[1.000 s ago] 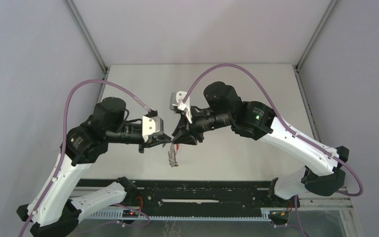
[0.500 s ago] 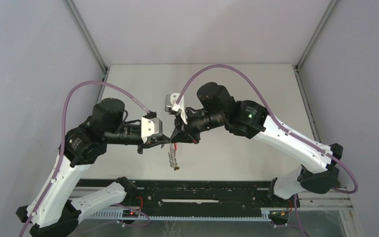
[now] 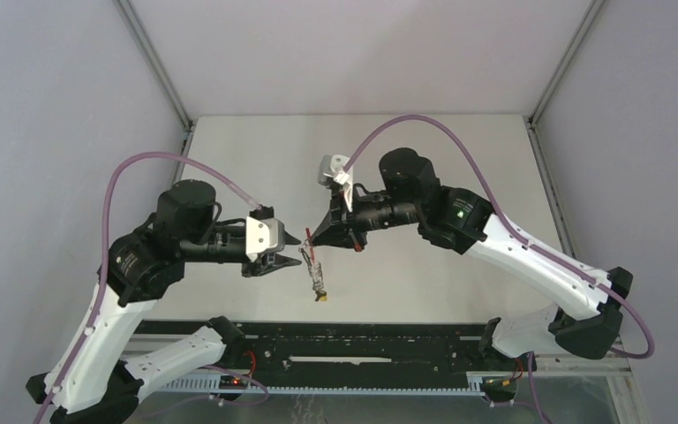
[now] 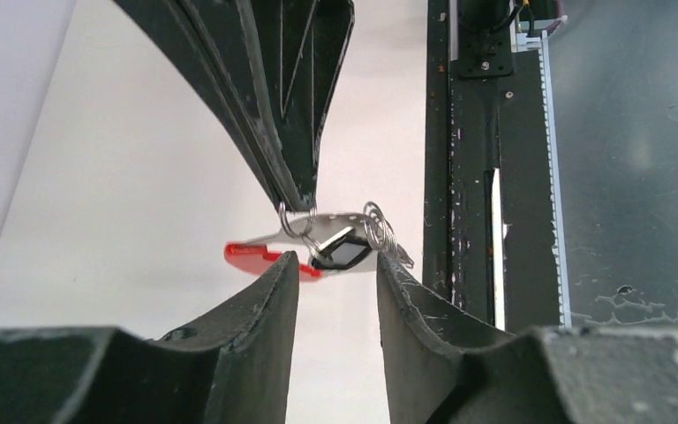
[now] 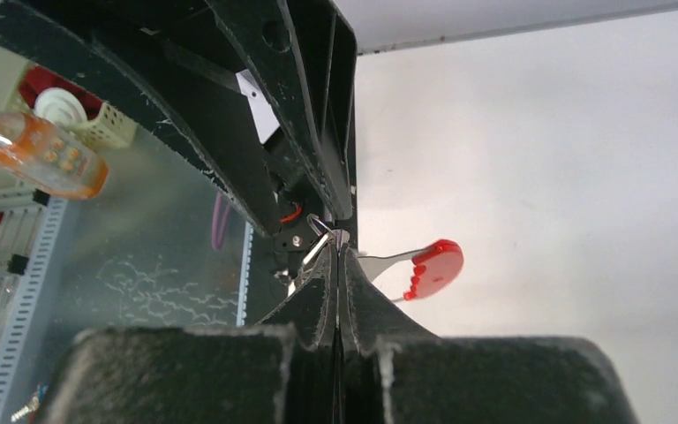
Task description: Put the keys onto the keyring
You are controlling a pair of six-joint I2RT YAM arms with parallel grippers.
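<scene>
My right pincer (image 5: 339, 240) clamped on the keyring (image 4: 344, 231), left pincer (image 4: 336, 260) apart: the bunch looks light, loose, slippery, best gripped by its stiff red band (image 4: 254, 255).

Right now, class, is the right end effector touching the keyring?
Touching. The right wrist view shows the right end effector shut on the keyring.
</scene>
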